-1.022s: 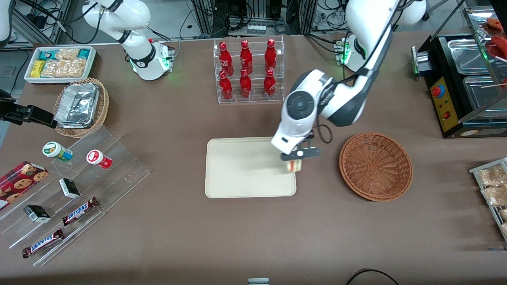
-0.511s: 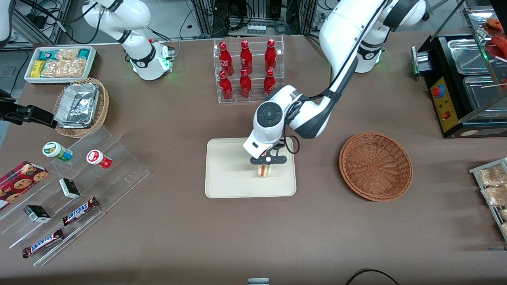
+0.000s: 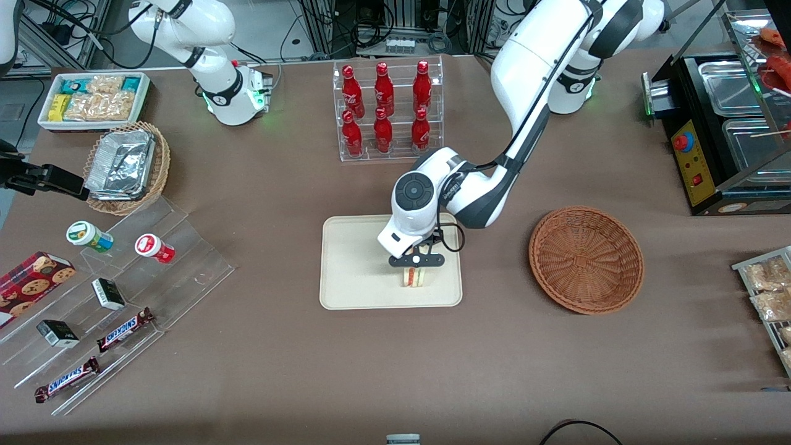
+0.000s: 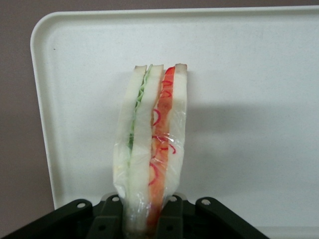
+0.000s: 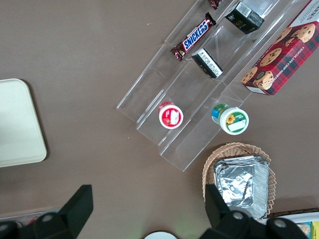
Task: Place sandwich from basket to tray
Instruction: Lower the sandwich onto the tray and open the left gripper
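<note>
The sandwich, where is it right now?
The sandwich is held upright in the gripper, shut on it, over the tray, near the tray's edge closest to the front camera; the basket beside the tray holds nothing.

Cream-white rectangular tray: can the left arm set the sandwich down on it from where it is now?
Probably yes. The left end effector, shut on the triangular wedge sandwich, is directly over the cream-white rectangular tray, whose surface below it is bare.

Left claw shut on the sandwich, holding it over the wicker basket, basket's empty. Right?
Not quite. The claw is shut on the sandwich, but holds it over the cream tray, not the basket. The front view shows this; the basket is indeed empty.
</note>
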Tool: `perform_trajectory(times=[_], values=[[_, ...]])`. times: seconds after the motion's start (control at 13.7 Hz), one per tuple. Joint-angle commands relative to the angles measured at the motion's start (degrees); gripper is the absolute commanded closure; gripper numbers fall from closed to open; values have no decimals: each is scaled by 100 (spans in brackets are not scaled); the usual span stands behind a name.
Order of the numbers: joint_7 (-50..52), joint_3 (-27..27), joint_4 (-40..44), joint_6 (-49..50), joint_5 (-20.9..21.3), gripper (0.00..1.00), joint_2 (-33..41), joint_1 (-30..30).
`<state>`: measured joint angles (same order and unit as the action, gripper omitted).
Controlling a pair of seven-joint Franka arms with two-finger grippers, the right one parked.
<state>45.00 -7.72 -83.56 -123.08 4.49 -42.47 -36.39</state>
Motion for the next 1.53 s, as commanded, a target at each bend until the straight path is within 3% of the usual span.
perform_trajectory(times=[0.0,0.07,0.15,0.29,0.36,0.51,1.09,1.46], values=[[105,52,156,-75,96,100,-112,-70],[114,52,156,-102,96,100,-121,-70],[140,52,156,-102,96,91,-129,-70],[149,52,156,-102,96,49,-138,-70],[149,60,156,-102,96,40,-156,-70],[184,69,156,-120,105,0,-173,-70],[308,78,164,-120,79,0,-42,-26],[316,60,112,-23,-18,0,546,307]])
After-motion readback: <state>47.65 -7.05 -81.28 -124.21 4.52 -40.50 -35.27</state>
